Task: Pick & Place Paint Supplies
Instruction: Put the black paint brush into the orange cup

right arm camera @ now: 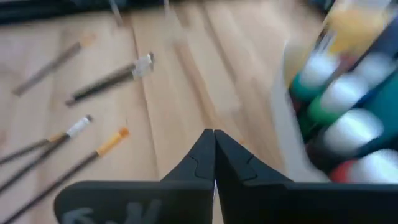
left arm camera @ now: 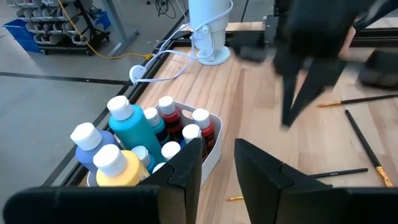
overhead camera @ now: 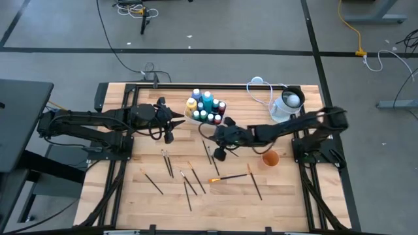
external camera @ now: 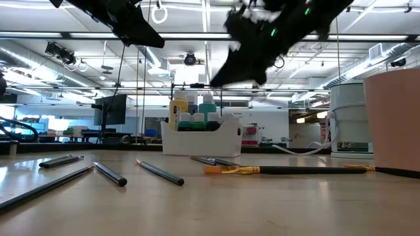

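Several white-capped paint bottles stand in a white bin at the table's far middle. Thin dark brushes lie flat, scattered over the near half of the wooden table, among them an orange-tipped one. My left gripper hangs nearly shut just left of the bin, above the table, with nothing between its fingers. My right gripper is shut, raised above the table just near-right of the bin. I see nothing between its fingers.
A white-and-grey round container with a white cable stands at the far right. An orange cup stands right of the middle. The brushes leave bare wood along the table's near edge and at its left.
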